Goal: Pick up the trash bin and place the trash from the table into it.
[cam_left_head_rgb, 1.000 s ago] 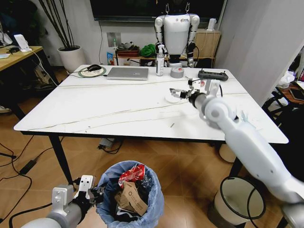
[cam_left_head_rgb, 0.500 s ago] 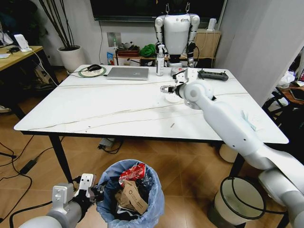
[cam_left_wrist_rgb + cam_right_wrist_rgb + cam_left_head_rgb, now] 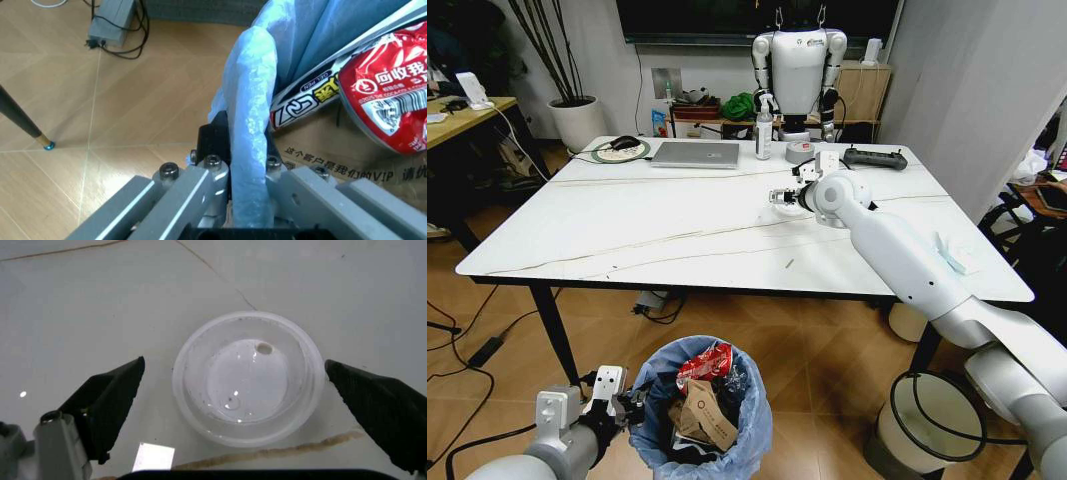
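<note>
1. The right gripper [image 3: 233, 385] hangs just above a white plastic lid [image 3: 248, 376] on the table [image 3: 627, 225], fingers spread wide, one dark pad at 9 o'clock of the lid and one at 3 o'clock, neither touching it

2. In the head view this gripper [image 3: 785, 195] sits at about 1 o'clock of the table's middle, with the right arm stretched across the near right part of the top

3. The left gripper [image 3: 248, 172] is clamped on the rim of the trash bin [image 3: 252, 120], pinching the rolled blue bag edge between its fingers

4. The bin [image 3: 702, 405] stands on the floor at 6 o'clock of the table, just short of its near edge, with the left gripper [image 3: 612, 400] at its 9 o'clock side

5. Progress, as I judge it: the bin is held and well filled, with a crushed red drink can and brown cardboard [image 3: 707, 415] on top; the lid is still left, besides a pale crumpled piece of plastic at the table's right and a tiny dark scrap [image 3: 789, 264] nearer the front edge

6. Room: the top around the lid is bare, so the fingers can close freely. A tape roll [image 3: 800, 152] and a spray bottle [image 3: 765, 128] stand toward 12 o'clock, close together. A black-rimmed bin [image 3: 932, 420] stands at 3 o'clock of the blue one, leaving open floor between
</note>
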Controlling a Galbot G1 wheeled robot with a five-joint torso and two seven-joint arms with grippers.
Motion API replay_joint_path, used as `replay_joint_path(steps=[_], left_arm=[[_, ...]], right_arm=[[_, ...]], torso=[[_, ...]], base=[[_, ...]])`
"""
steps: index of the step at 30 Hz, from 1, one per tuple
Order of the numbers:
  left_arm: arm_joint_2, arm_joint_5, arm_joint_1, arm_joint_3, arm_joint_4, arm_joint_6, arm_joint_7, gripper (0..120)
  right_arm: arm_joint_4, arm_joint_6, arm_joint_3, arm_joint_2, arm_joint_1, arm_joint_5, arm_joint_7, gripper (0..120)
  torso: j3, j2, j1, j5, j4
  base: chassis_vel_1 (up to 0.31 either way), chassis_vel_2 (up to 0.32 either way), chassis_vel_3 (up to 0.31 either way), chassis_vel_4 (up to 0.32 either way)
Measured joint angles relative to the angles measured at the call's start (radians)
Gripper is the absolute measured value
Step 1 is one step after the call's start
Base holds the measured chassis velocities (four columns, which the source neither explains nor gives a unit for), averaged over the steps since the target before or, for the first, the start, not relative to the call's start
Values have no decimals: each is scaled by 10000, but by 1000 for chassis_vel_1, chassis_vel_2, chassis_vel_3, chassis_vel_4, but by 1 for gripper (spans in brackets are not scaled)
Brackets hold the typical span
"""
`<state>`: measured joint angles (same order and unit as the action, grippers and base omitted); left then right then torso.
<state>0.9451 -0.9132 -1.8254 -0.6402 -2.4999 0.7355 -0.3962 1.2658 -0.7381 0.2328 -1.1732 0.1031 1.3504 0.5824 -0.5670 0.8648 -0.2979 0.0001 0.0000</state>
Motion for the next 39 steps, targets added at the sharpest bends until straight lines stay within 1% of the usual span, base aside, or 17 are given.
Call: replay_joint_path(steps=[2,4,5,6,8,10,11,13,16,18,19,26,29,31,35,36,39], left_arm=[[-2,-1,-2,1,0,-1,0,0],[-7,-1,-3,2,0,0,0,0],[-28,-4,-4,2,0,0,0,0],[-34,-4,-4,2,0,0,0,0],[-106,-65,29,-29,0,0,-5,0],[-135,-122,42,-50,0,0,-38,0],[-135,-140,38,-56,0,-1,-51,0],[-130,-143,31,-58,0,0,-56,0],[-111,-143,29,-58,-1,0,-64,0],[-111,-143,40,-58,0,0,-65,0],[-111,-143,40,-58,0,0,-65,0],[-88,-142,62,-43,-1,0,-67,0],[-80,-138,63,-43,0,0,-75,0],[-49,-125,64,-31,0,0,-88,0],[-10,-113,104,-1,0,0,-100,0],[-10,-113,104,-1,0,0,-100,0],[-85,-168,224,15,0,0,-134,0]], right_arm=[[-55,3,-23,61,28,12,-6,88],[-66,4,-29,74,35,12,-8,87],[-91,6,-35,92,46,12,-12,82],[-99,6,-38,95,51,10,-14,81],[-174,9,-47,98,110,-38,-32,68],[-212,12,-55,93,161,-136,-70,62],[-222,16,-58,108,200,-288,-164,55],[-224,18,-58,127,215,-381,-212,53],[-236,21,-49,144,230,-577,-255,39],[-234,21,-40,145,231,-637,-252,32],[-234,21,-40,145,231,-637,-252,32],[-136,37,-16,229,314,-888,-230,4],[-107,57,-10,262,315,-919,-215,0],[36,114,-23,362,315,-926,-191,0],[1060,450,-293,813,539,-738,-153,0],[1060,450,-293,813,539,-738,-153,0],[2892,607,-584,1570,935,-159,-291,0]], torso=[[0,0,0,0,-1],[0,0,0,0,-1],[0,0,0,0,-1],[0,0,0,0,-2],[1,0,0,0,0],[0,0,0,0,0],[0,0,0,0,1],[1,0,0,0,0],[1,1,0,0,0],[0,2,0,0,0],[0,2,0,0,0],[1,2,0,0,0],[1,2,0,0,1],[0,1,0,0,0],[0,1,-1,1,2],[0,1,-1,1,2],[0,1,0,0,-3]], base=[[0,0,0,0],[0,0,0,0],[0,0,0,0],[0,0,0,0],[0,0,0,0],[0,0,0,0],[0,0,0,0],[0,0,0,0],[0,0,0,0],[0,0,0,0],[0,0,0,0],[0,0,0,0],[0,0,0,0],[0,0,0,0],[0,0,0,0],[0,0,0,0],[0,0,0,0]])
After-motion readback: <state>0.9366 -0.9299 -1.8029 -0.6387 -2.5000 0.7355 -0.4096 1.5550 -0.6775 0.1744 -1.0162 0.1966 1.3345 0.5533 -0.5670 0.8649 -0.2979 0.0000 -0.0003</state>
